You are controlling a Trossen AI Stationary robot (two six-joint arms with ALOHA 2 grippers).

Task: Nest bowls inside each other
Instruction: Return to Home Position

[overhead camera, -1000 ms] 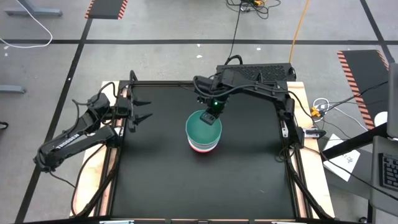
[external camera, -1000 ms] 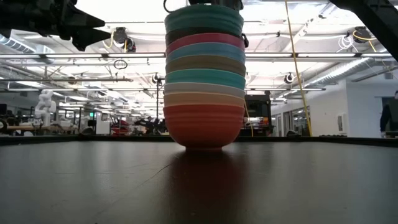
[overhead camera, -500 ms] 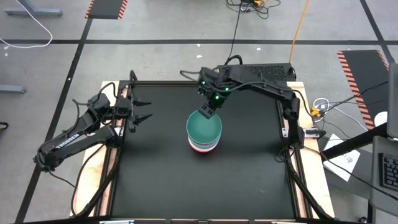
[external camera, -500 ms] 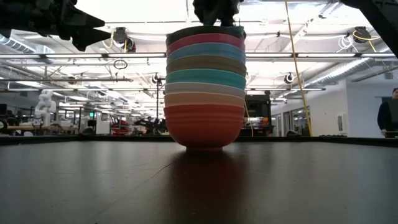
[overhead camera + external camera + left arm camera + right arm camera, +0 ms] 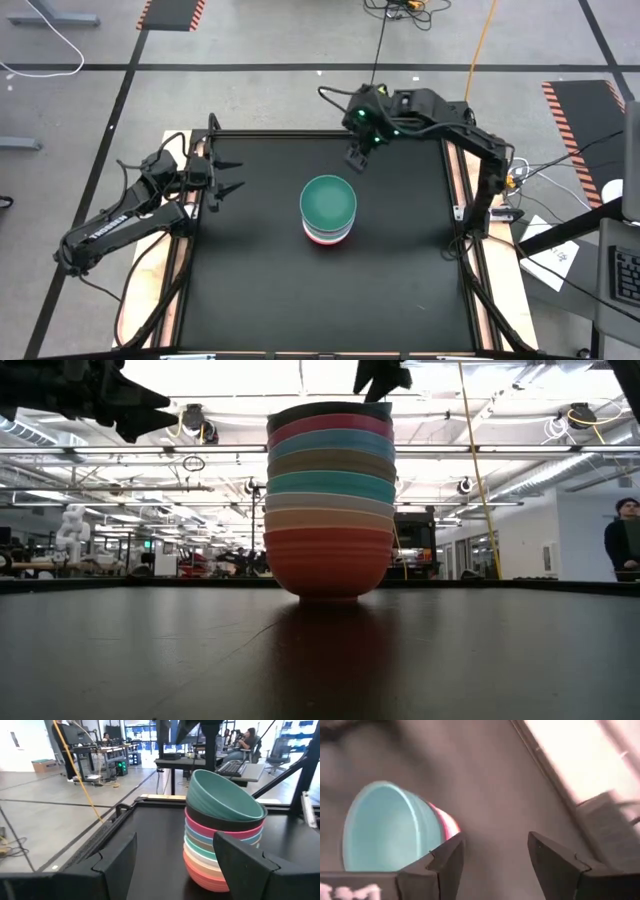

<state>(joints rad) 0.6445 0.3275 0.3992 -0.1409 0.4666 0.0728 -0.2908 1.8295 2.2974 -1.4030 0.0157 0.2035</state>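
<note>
Fingers of the left gripper (image 5: 238,177) stand wide apart and empty at the left edge of the matte black table (image 5: 250,290). Right of it, at mid-table, the bowls (image 5: 328,210) sit nested in one round plastic stack. A green bowl (image 5: 220,795) lies tilted in the black bowl (image 5: 330,410) on top, and a ridged red bowl (image 5: 327,560) forms the base. Farther right, beyond the stack, the right gripper (image 5: 356,160) hangs above the table, fingers spread, holding nothing.
</note>
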